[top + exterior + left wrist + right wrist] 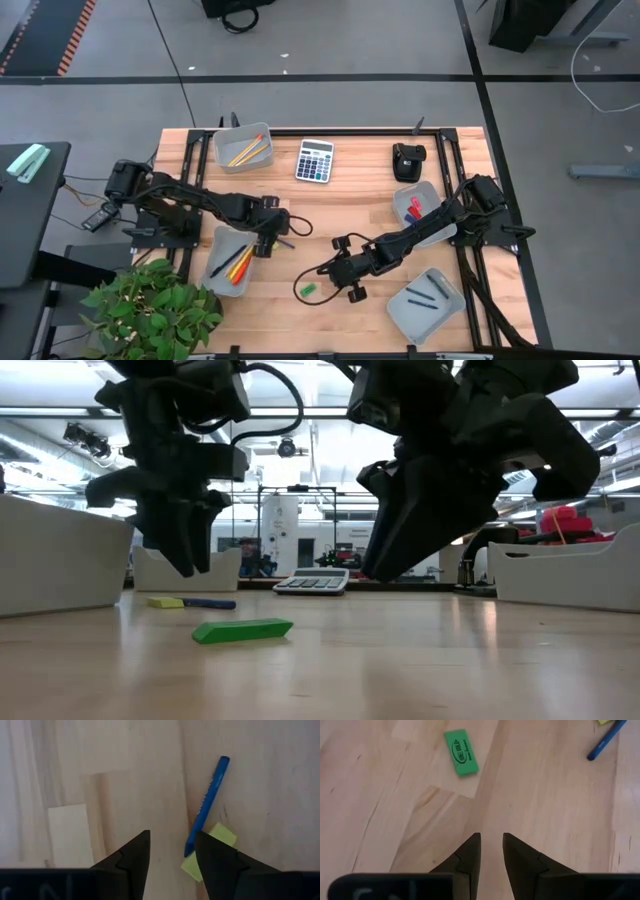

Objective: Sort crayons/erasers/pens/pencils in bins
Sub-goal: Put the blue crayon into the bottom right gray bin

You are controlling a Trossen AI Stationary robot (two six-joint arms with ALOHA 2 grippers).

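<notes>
A green eraser (461, 752) lies flat on the wooden table (330, 215), also visible near the front in the low view (243, 630). My right gripper (491, 845) hovers above the table a little short of it, fingers narrowly open with nothing between them. A blue stick (207, 805) lies flat with one end beside a small yellow eraser (212, 837). My left gripper (172, 852) stands open above the bare wood just beside them, touching neither; one finger hides part of the yellow eraser. In the high view the left gripper (268, 245) and the right gripper (335, 272) hang over the table's near middle.
Four grey bins: far left (243, 147) with pencils, near left (232, 262) with bright sticks, right (418, 205) with red pieces, near right (428, 300) with dark pens. A calculator (314, 160) and a black device (408, 160) stand at the back. A plant (150, 310) overhangs the near left corner.
</notes>
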